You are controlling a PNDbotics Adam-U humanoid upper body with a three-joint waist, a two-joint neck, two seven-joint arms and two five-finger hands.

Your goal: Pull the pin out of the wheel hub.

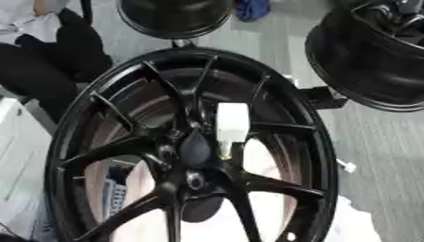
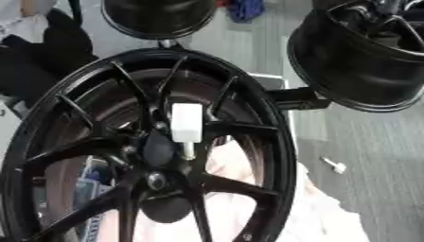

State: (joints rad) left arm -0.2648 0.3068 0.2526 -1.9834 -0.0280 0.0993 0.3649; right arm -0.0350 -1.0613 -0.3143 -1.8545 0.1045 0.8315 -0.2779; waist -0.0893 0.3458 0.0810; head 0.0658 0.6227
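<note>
white pin (image 1: pixel 232 124) seated in black wheel hub (image 1: pixel 192 156), untouched

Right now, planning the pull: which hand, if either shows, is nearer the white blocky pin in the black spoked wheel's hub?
Cannot tell left or right: no hand shows in either view. The white blocky pin sticks out at the hub.

A grey floor (image 1: pixel 377 142) carries everything here — a big black wheel (image 1: pixel 190 146) in the foreground, two more black wheels beyond it, one at far centre (image 1: pixel 174 16), one at far right (image 1: pixel 373 56) — and a small white pin (image 2: pixel 334 165) lies near the right.
</note>
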